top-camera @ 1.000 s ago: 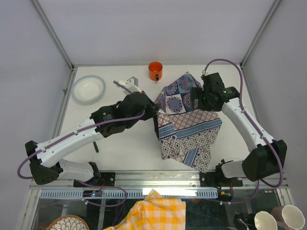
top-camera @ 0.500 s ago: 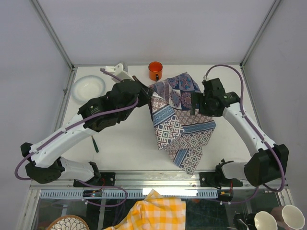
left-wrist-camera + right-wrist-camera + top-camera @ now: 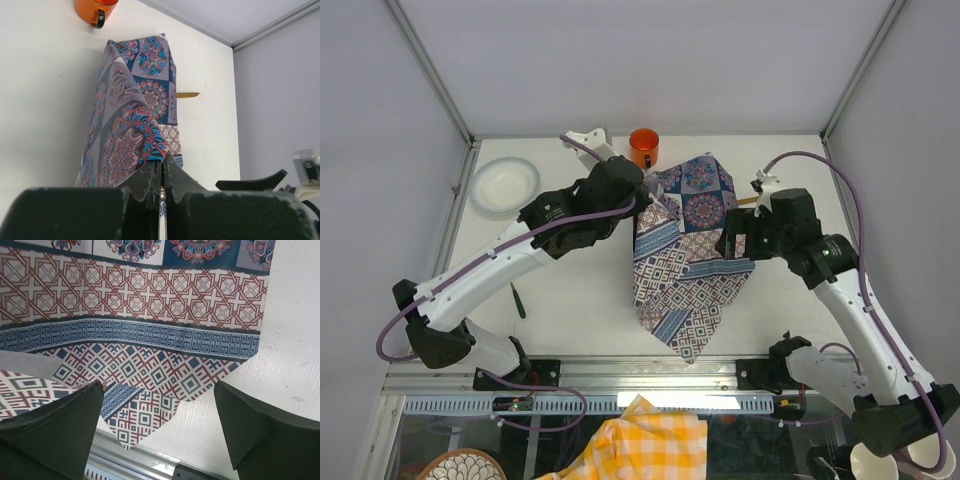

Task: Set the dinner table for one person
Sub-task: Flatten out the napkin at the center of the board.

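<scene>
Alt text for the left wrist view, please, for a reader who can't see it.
The left gripper is shut on the patterned cloth, which stretches away over the white table. An orange mug stands beyond it, top left.

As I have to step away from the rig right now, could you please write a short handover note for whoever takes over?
Hands: the left hand is shut on an edge of the patterned cloth, holding it raised off the dinner table. The right hand is open and holds nothing, above the cloth's right side.
Things: the cloth lies mid-table, folded over itself. The orange mug is at the far edge, the white dish far left, and a thin dark utensil by the left arm. A wooden stick pokes out beside the cloth.
Done: nothing is set in place yet.
Left: spread the cloth flat, then probably arrange dish, mug and utensils.
</scene>
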### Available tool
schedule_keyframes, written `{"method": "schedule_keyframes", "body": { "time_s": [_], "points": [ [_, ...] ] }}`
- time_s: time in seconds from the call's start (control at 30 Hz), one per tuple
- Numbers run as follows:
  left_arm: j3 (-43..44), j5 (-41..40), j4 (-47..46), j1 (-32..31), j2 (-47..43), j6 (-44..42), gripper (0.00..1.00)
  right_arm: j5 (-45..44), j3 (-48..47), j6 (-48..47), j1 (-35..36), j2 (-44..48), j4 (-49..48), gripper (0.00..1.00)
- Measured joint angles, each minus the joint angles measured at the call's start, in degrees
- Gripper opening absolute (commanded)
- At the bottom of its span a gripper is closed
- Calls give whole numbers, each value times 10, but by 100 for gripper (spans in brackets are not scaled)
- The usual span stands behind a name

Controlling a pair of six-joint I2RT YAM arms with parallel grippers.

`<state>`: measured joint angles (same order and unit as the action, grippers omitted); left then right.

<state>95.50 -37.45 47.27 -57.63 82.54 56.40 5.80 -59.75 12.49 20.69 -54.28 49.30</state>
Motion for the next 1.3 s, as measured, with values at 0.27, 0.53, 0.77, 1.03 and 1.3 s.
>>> {"method": "schedule_keyframes", "body": {
  "time_s": [0.27,0.53,0.77,1.03,1.3],
  "points": [
    [18,-1,3,0,-1,-3,0,-93,16,37,17,-59,10,95],
    [10,-1,6,4,-21,-3,0,-128,118,148,4,-50,-39,94],
    [-1,0,7,7,-32,-3,0,-121,178,189,-63,-49,-106,93],
    [-15,0,8,7,-33,-3,0,-53,240,205,-145,-58,-182,91],
    [-17,0,8,7,-38,-3,0,1,286,224,-153,-89,-238,86]
  ]
}}
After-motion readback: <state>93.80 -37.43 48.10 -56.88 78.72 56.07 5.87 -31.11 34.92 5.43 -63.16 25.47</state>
